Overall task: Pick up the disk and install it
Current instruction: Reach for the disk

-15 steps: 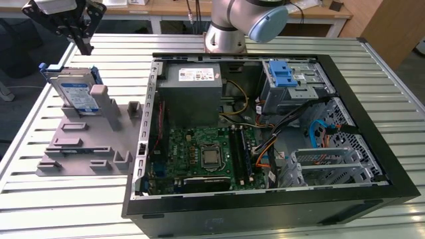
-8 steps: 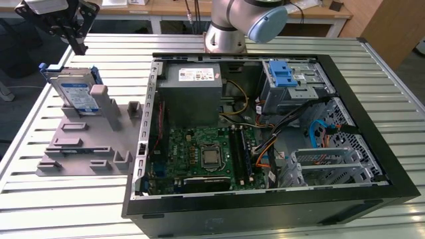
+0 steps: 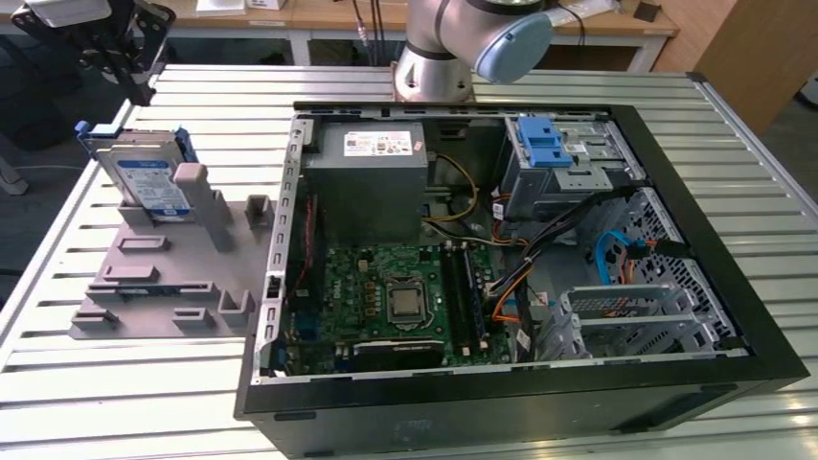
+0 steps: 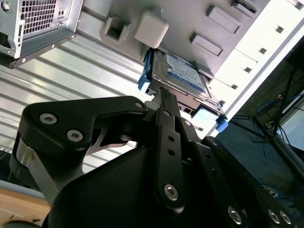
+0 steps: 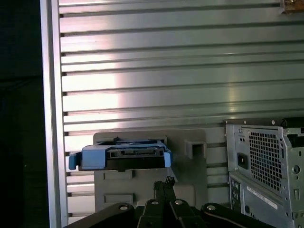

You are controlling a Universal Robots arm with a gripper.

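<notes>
Where the disk (image 3: 138, 171) stands on edge, its blue-and-white label (image 3: 153, 187) shows.

Exterior view: even, diffuse overhead light on the counter (image 3: 141, 383), a soft sheen on its slats; the inside of the computer case (image 3: 511, 407) is moderately shadowed but legible. First wrist view: a broad glare band runs across the counter's slats, beside a near-black area off the counter's edge. Second wrist view: the far counter blows out to white, and the end effector (image 4: 160, 95) is a dark, underexposed mass close to the lens.
</notes>
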